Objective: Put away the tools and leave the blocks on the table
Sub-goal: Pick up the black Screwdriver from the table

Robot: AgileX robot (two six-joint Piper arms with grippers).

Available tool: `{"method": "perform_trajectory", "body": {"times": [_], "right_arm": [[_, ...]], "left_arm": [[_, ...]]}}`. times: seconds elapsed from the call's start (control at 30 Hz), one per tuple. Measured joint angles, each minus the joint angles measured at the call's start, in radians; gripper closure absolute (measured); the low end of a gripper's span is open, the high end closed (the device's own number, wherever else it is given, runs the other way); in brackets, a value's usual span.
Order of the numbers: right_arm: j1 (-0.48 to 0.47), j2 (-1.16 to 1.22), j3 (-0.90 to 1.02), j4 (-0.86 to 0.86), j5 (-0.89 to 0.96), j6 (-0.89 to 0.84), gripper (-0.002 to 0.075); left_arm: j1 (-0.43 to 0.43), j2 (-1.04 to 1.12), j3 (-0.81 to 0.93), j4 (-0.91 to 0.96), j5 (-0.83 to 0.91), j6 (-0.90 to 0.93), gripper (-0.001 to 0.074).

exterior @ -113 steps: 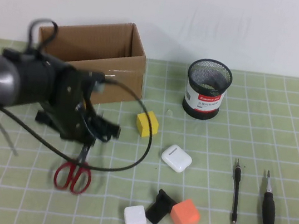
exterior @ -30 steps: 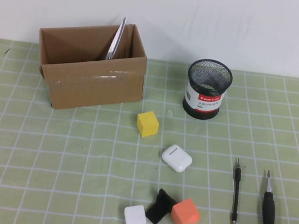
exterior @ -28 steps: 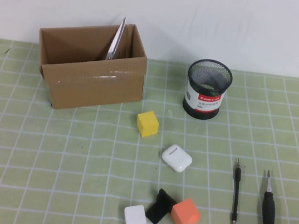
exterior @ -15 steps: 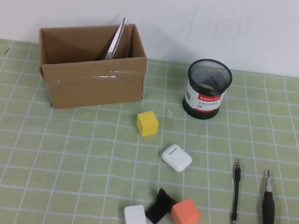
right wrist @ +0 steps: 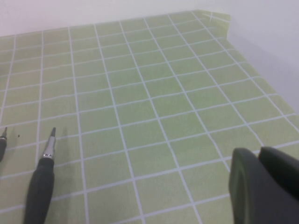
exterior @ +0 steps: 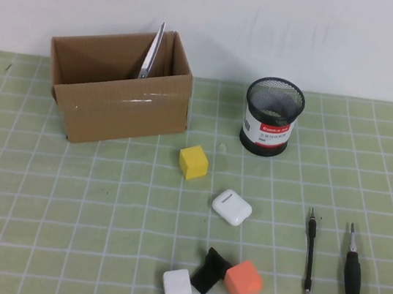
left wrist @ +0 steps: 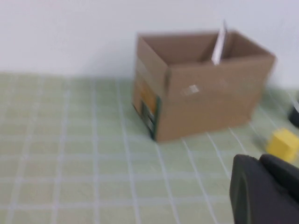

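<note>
Backdrop: plain white wall behind a counter under a light green mat with a white grid.
Box: brown cardboard box at the back left, open on top.
Scissors: steel blades of the scissors poking up out of the box, leaning on its far wall; handles hidden inside. Judged put away.
Thin screwdriver: thin black screwdriver flat on the mat, front right.
Thick screwdriver: black-handled screwdriver just beside it, further right, tip pointing toward the wall.
Blocks: yellow cube near the box; white cube, black piece and orange cube clustered at the front.
Left pincer: left pincer clenched, empty, off to the left, facing the box.
Right pincer: right pincer clenched, empty, low over bare mat, near the thick screwdriver.
Step in hand: between tools; one of three stowed.
Next move: likely right arm; open jaws, align across a screwdriver shaft, then carry it to a container.
</note>
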Motion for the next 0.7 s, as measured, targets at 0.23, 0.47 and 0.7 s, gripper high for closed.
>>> {"method": "perform_trajectory", "body": {"times": [0.23,0.47,0.7], "right_arm": [[0.000,0.000,0.000,0.000,0.000,0.000,0.0736],[0.000,0.000,0.000,0.000,0.000,0.000,0.0736],[0.000,0.000,0.000,0.000,0.000,0.000,0.0736]], "left_arm": [[0.134,-0.146,0.163,0.013,-0.093,0.017,0.0735],[0.178,-0.149,0.214,0.013,0.031,0.017,0.0736],[0.178,-0.150,0.214,0.013,0.034,0.017,0.0736]]}}
